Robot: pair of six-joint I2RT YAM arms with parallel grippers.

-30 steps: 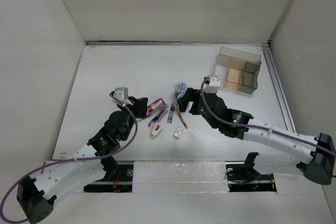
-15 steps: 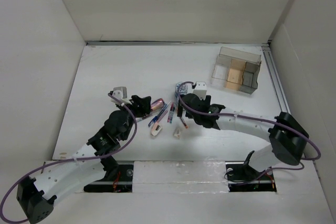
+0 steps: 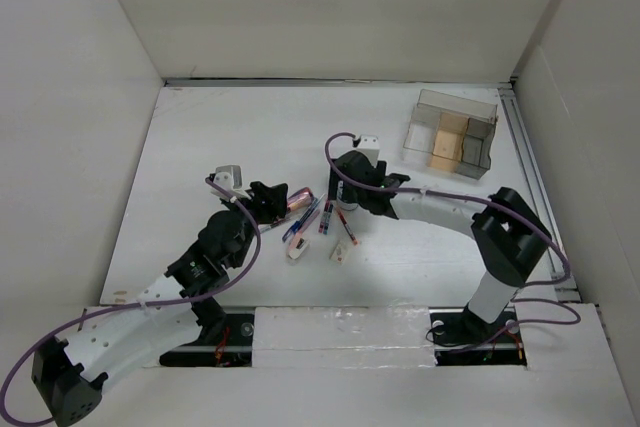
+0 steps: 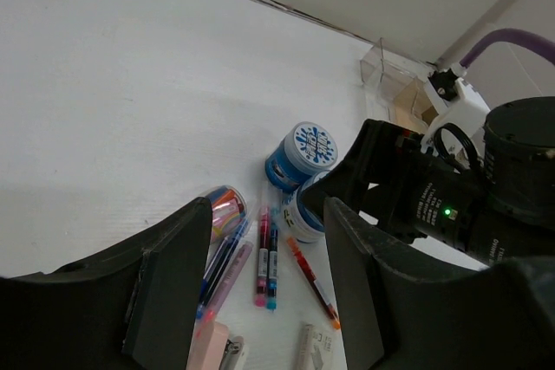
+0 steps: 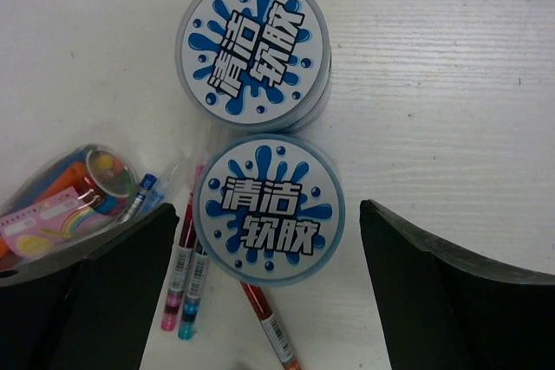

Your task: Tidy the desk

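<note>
The worktop [image 3: 220, 147] fills the middle of the top view. It is a broad white slab between upright white walls, with both arm bases at its 6 o'clock edge. Nearly everything sits in a loose cluster around its centre, and a clear tray [image 3: 478, 159] holding tan blocks stands apart at about 2 o'clock.

From the right wrist we look straight down on two round tubs with blue splash labels. The right pincer [image 5: 267, 214] is spread wide, one finger on each side of the near tub [image 5: 269, 208] with a thin gap to each, so it grips nothing. The far tub [image 5: 253, 48] sits at 12 o'clock of the near one, and the two rims seem to touch. A clear tube of colourful items [image 5: 65, 188] lies at 9 o'clock of the near tub. A pink pen [image 5: 180, 275] and a blue pen [image 5: 195, 288] lie side by side at 7 o'clock. A red pen [image 5: 264, 318] shows at 6 o'clock, running out from the tub's edge.

The left pincer [image 4: 270, 214] has its fingers apart with nothing between them, and we see the pens on the worktop through the gap. In the top view, one small pale block [image 3: 297, 248] and a second pale block [image 3: 338, 253] lie at 6 o'clock of the pens.
</note>
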